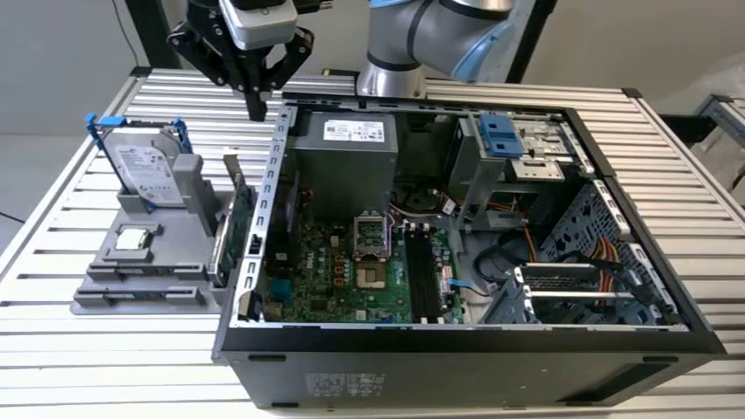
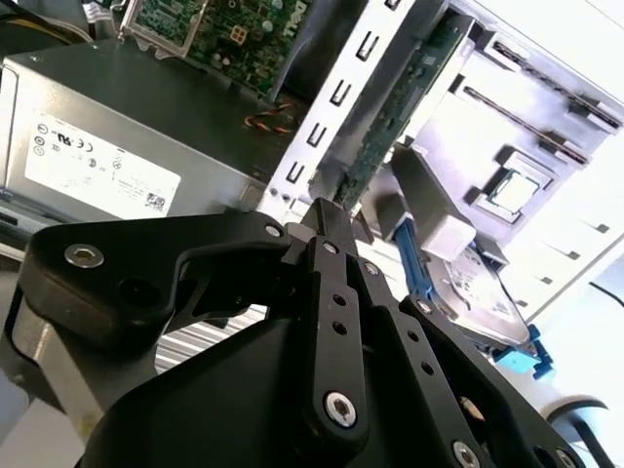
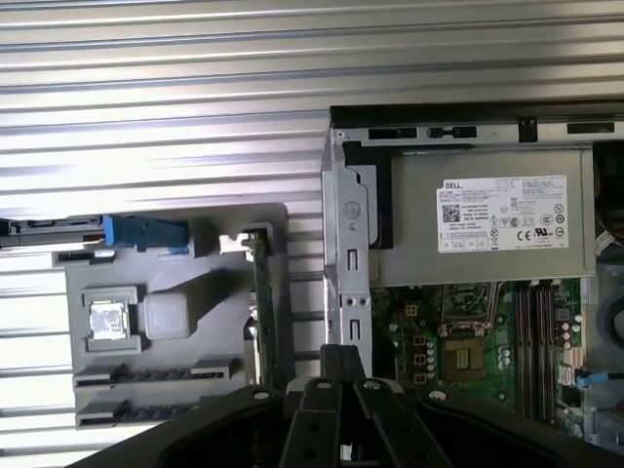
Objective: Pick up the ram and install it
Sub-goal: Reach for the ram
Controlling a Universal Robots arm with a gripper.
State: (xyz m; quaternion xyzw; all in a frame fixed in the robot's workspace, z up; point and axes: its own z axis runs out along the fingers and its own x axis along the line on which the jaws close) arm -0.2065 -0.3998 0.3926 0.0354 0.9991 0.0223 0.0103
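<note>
Nearest in the exterior view, the open case (image 1: 466, 353) lies on its side on the table (image 1: 70, 367). Just beside it, at the exterior view's left, stands the grey holder (image 1: 99, 301). The holder's long front slots (image 1: 146, 273) run across that view. Inside the case, the memory slots (image 1: 425, 275) run from near to far, beside the socket (image 1: 370, 234). Whether the ram sits in the front slots or in the memory slots I cannot tell, so I cannot say for sure where it is.

Further back in the holder stand the card (image 1: 239, 231) and the drive (image 1: 149, 170), both upright.

Farthest is the gripper (image 1: 257, 112). It hangs above the rear end of the case's side wall, between holder and case, and points down. Its fingers are pressed together, with nothing between them, and they touch nothing; both wrist views agree. From the gripper, the holder lies nearer and toward the exterior view's left. The memory slots lie nearer and toward the exterior view's right.
</note>
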